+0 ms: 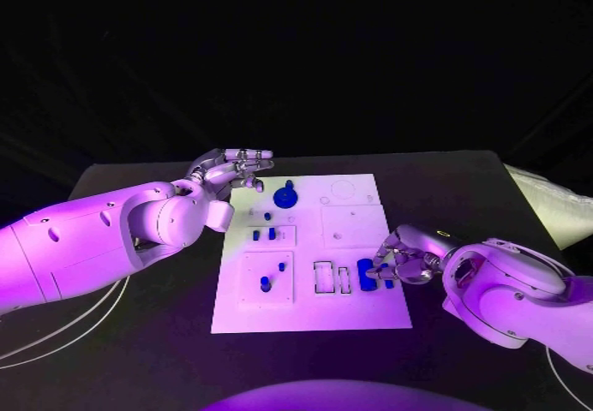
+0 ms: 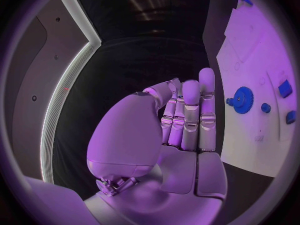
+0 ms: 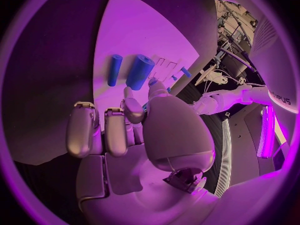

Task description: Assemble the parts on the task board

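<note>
Left hand: seen at the far left corner of the task board, over the table; fingers are held straight and close together in the left wrist view, nothing is grasped.
Task board: a white plate laid in the middle of the black table.
Gear part: a blue toothed wheel is seated near the board's far left, just beside the left hand.
Small parts: short blue pegs are stood in the left half of the board, in its middle and near plates.
Cylinder part: a thick blue cylinder is laid on the board's right side, a thinner blue rod beside it.
Right hand: placed at the board's right edge, next to the cylinder; fingers are curled in, whether a part is pinched cannot be told.
</note>
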`<control>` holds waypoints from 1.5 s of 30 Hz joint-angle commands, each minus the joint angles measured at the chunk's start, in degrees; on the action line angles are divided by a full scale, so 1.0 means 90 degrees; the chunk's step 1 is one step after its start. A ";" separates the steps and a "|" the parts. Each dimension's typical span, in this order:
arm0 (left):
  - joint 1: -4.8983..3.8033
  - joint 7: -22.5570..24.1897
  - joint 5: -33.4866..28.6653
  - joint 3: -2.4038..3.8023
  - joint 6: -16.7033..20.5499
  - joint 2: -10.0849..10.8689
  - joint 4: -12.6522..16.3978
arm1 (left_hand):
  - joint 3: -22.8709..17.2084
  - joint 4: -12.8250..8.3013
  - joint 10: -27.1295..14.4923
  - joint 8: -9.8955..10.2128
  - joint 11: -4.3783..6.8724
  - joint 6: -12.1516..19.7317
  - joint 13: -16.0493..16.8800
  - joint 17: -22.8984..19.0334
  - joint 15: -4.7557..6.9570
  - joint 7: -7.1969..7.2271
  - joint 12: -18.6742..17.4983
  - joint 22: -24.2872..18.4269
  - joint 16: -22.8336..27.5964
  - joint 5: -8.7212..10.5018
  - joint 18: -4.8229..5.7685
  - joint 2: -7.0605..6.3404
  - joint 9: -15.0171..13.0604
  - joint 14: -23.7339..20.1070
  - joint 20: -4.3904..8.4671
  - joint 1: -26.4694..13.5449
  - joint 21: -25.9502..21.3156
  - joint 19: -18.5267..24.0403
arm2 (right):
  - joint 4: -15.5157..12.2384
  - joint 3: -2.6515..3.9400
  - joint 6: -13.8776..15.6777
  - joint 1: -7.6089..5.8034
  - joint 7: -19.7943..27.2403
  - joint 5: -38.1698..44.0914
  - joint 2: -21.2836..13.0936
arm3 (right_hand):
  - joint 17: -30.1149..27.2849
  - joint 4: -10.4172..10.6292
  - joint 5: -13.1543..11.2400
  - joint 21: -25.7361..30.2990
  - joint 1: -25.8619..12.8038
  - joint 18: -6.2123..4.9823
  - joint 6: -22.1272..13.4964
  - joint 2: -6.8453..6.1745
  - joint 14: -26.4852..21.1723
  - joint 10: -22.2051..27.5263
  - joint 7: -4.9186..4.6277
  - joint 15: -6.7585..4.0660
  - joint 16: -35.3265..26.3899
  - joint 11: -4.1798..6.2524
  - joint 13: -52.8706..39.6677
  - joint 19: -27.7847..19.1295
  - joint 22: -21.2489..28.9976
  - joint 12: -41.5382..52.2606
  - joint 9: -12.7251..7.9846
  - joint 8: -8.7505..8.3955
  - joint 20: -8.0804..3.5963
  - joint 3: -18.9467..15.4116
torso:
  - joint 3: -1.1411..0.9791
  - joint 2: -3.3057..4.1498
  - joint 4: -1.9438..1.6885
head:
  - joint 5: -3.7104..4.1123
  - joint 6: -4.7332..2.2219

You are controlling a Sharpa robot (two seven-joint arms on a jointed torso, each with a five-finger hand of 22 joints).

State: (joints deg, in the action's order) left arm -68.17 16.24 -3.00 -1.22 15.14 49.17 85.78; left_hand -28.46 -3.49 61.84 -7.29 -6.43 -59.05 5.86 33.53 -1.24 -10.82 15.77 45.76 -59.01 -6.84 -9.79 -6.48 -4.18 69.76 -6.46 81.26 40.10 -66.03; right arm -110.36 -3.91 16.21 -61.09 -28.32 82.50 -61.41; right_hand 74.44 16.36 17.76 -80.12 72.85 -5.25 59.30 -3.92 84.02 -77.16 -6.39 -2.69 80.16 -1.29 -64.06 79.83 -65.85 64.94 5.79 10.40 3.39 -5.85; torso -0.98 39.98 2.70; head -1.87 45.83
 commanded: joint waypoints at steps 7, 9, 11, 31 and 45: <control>0.0010 0.0017 0.0027 0.0003 -0.0111 -0.0001 0.0007 | -0.0001 -0.0023 -0.0043 -0.0039 0.0007 0.0043 -0.0010 -0.0010 0.0017 0.0000 0.0026 0.0010 0.0035 -0.0025 -0.0075 0.0040 0.0007 -0.0047 -0.0016 -0.0020 0.0005 0.0053 | 0.0141 0.0000 -0.0422 0.0116 -0.0162 0.0231 0.0224 | 0.0070 0.0018 0.0018 -0.0019 -0.0039 0.0068 0.0018 0.0114 0.0408 -0.0073 0.0037 -0.0023 0.0079 -0.0003 -0.0113 0.0044 -0.0005 0.0104 0.0017 0.0059 -0.0004 -0.0113 | -0.0004 0.0000 -0.0005 | 0.0009 0.0027; 0.0012 0.0014 0.0027 0.0003 -0.0113 0.0001 0.0009 | -0.0001 -0.0023 -0.0043 -0.0039 0.0007 0.0043 -0.0010 -0.0010 0.0017 0.0000 0.0026 0.0010 0.0035 -0.0025 -0.0075 0.0040 0.0007 -0.0047 -0.0016 -0.0020 0.0005 0.0053 | 0.0184 0.0000 -0.0443 0.0142 -0.0179 0.0262 0.0282 | 0.0071 0.0018 0.0018 -0.0019 -0.0041 0.0068 0.0019 0.0120 0.0408 -0.0073 0.0038 -0.0023 0.0080 -0.0002 -0.0117 0.0044 -0.0005 0.0105 0.0018 0.0061 -0.0004 -0.0118 | -0.0002 0.0002 -0.0001 | 0.0004 0.0031; 0.0012 0.0011 0.0027 0.0003 -0.0117 0.0004 0.0013 | -0.0001 -0.0023 -0.0043 -0.0039 0.0007 0.0043 -0.0010 -0.0010 0.0017 0.0000 0.0026 0.0010 0.0035 -0.0025 -0.0075 0.0040 0.0007 -0.0047 -0.0016 -0.0020 0.0005 0.0053 | 0.0235 0.0000 -0.0459 0.0169 -0.0196 0.0286 0.0341 | 0.0072 0.0018 0.0018 -0.0019 -0.0041 0.0068 0.0019 0.0121 0.0408 -0.0073 0.0038 -0.0023 0.0081 -0.0002 -0.0117 0.0044 -0.0005 0.0105 0.0018 0.0061 -0.0004 -0.0119 | -0.0002 0.0003 0.0000 | 0.0001 0.0032; 0.0016 -0.0022 0.0027 0.0003 -0.0140 0.0022 0.0022 | -0.0006 -0.0032 -0.0049 -0.0042 0.0008 0.0046 -0.0010 -0.0016 0.0017 0.0001 0.0032 0.0013 0.0037 -0.0026 -0.0076 0.0041 0.0007 -0.0050 -0.0016 -0.0018 0.0007 0.0056 | 0.0355 0.0002 0.0134 0.0282 -0.0280 0.0137 0.0503 | 0.0142 -0.0032 0.0428 -0.0029 0.0225 0.0071 0.0219 0.0467 0.0401 -0.0153 0.0104 -0.0064 0.0141 0.0056 -0.0371 0.0063 -0.0032 0.0253 0.0098 0.0211 -0.0033 -0.0127 | -0.0005 -0.0005 0.0011 | -0.0030 0.0047; 0.0025 -0.0025 0.0027 0.0002 -0.0149 0.0016 0.0021 | -0.0006 -0.0032 -0.0049 -0.0042 0.0008 0.0046 -0.0010 -0.0016 0.0017 0.0001 0.0032 0.0013 0.0037 -0.0026 -0.0076 0.0041 0.0007 -0.0050 -0.0016 -0.0018 0.0007 0.0056 | -0.0180 0.0058 0.1111 0.0124 0.0040 -0.0858 0.0217 | 0.0164 -0.0067 0.0813 -0.0037 0.0397 0.0075 0.0266 0.0581 0.0400 -0.0179 0.0135 -0.0097 0.0159 0.0091 -0.0439 0.0080 -0.0051 0.0258 0.0139 0.0220 -0.0074 -0.0100 | 0.0003 0.0001 -0.0009 | -0.0006 0.0013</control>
State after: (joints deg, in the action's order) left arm -67.95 15.81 -2.99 -1.23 14.94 49.39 85.83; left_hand -28.46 -3.48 61.84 -7.29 -6.43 -59.05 5.86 33.45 -1.10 -10.82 15.77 45.79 -59.01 -6.84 -9.80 -6.48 -4.18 69.61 -6.67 81.26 40.10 -65.82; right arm -111.78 -3.38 23.97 -59.95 -28.88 78.58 -59.55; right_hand 74.92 15.79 24.76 -80.12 75.90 -5.26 61.39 0.76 84.03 -78.38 -5.19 -3.09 81.26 -0.48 -68.11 80.23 -66.26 66.98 6.51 12.21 2.98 -6.86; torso -0.98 39.91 2.70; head -1.90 45.94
